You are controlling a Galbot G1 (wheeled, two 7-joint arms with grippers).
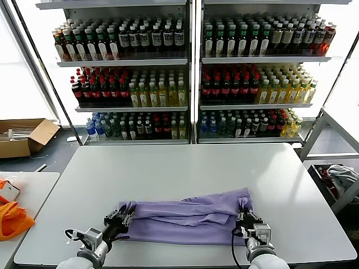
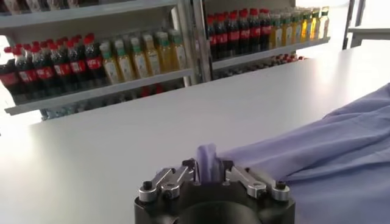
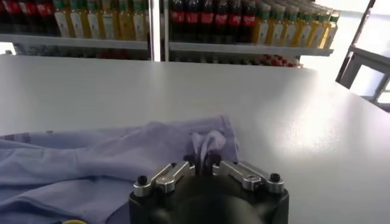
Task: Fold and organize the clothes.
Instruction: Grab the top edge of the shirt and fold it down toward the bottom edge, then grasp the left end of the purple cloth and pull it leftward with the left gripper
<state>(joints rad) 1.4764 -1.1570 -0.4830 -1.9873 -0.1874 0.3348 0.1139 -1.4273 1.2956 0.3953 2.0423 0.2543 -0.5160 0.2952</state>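
An orange bag (image 1: 11, 219) lies on a low side surface off the left edge of the white table (image 1: 185, 168), and a cardboard box (image 1: 22, 136) sits on the floor beyond it. On the table, near the front edge and roughly centred, a lavender T-shirt (image 1: 188, 216) is spread in a long, loosely folded band running left to right, its right end reaching a little farther back than its left. The left gripper (image 1: 124, 216) sits low at the shirt's left end, close to the shirt's back-left corner; in the left wrist view a small upright tuft of the fabric stands pinched between its narrowly parted fingers (image 2: 190, 167). The right gripper (image 1: 245, 216) rests at the shirt's right end, toward the shirt's back-right corner, and the right wrist view shows a bunched fold of cloth caught between its fingers (image 3: 190, 163) in the same way. Behind the table's far edge stand shelves of bottled drinks (image 1: 190, 73).
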